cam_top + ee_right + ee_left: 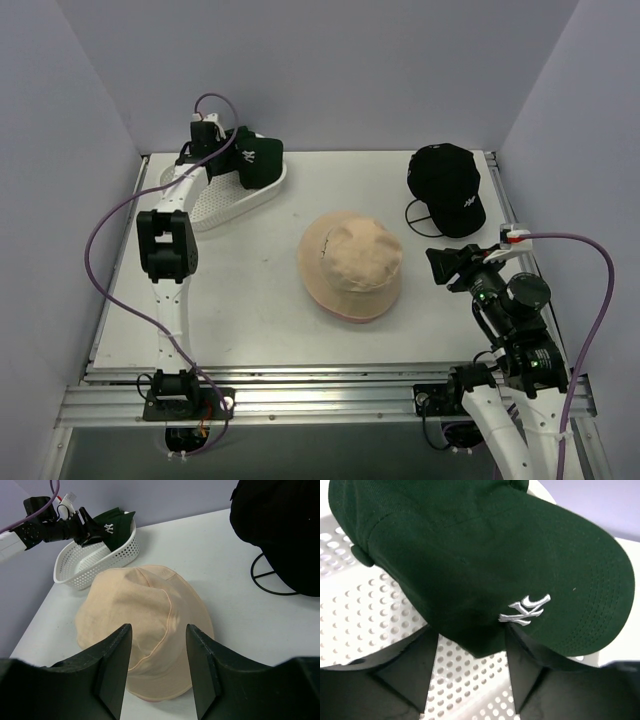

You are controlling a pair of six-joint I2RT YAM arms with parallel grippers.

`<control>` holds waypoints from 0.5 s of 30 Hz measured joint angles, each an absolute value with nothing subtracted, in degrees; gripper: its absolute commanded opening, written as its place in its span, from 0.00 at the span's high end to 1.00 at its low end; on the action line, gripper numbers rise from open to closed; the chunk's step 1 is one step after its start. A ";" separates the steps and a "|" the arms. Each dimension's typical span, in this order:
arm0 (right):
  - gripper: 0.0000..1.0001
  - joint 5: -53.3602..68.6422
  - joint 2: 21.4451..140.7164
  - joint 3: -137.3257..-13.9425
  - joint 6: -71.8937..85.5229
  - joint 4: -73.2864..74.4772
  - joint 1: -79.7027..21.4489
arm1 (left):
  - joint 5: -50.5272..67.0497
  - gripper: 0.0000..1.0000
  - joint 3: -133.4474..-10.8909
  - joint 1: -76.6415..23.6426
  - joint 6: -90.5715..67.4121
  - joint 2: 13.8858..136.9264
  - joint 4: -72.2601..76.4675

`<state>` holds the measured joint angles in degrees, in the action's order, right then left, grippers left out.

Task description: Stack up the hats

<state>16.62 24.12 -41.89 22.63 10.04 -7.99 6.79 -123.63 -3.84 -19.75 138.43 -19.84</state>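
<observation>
So, stacked: I count only tan bucket hat [350,262] over pink bucket hat [346,318], right of basket [215,215].
Pending: dark green cap [258,160] in basket; black cap [448,185] farther right.
Left gripper [472,639]: parted, at dark green cap.
Right gripper [157,630]: part open, empty.

A white table [250,290] stands enclosed by 3 plain lavender walls [320,70], evenly lit; an aluminium rail [330,400] runs along its near edge.

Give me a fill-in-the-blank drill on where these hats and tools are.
The green cap lies in the white ____. The far-right cap is ____ in colour. The tool open over the tan hat is the ____ one.
Missing words: basket; black; right.
</observation>
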 measured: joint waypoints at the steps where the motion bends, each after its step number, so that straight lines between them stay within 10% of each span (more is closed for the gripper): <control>1: 0.57 16.62 24.12 -41.80 22.61 10.07 -7.99 | 7.49 0.54 -123.94 -3.57 -20.03 138.91 -19.22; 6: 0.57 16.62 24.10 -41.67 22.61 10.00 -7.99 | 10.35 0.95 -124.01 -2.57 -21.10 140.35 -15.88; 15: 0.57 16.60 24.16 -41.65 22.65 9.34 -7.99 | 13.45 0.98 -121.49 -2.42 -21.15 139.37 -12.08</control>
